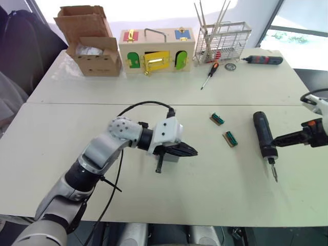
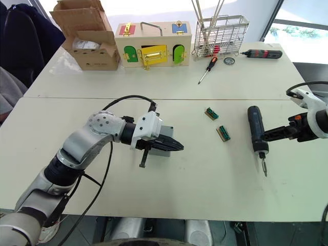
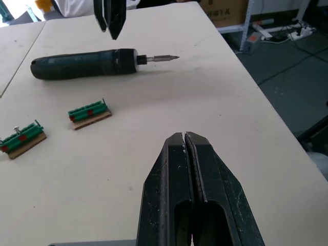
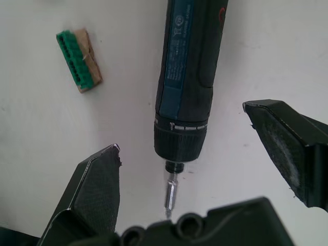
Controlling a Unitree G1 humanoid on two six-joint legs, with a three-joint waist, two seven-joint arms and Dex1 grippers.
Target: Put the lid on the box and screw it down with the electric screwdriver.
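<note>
Thick black cylindrical electric screwdriver (image 1: 264, 134) lying on the pale table (image 1: 215, 184), right of two small green terminal blocks (image 1: 223, 128), wooden box with coloured doors (image 1: 156, 50) far behind

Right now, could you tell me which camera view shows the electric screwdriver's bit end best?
The right wrist view: the electric screwdriver lies close between the open right end effector, its bit plain. The left wrist view shows it whole but farther; both eye views show it small on the table.
</note>
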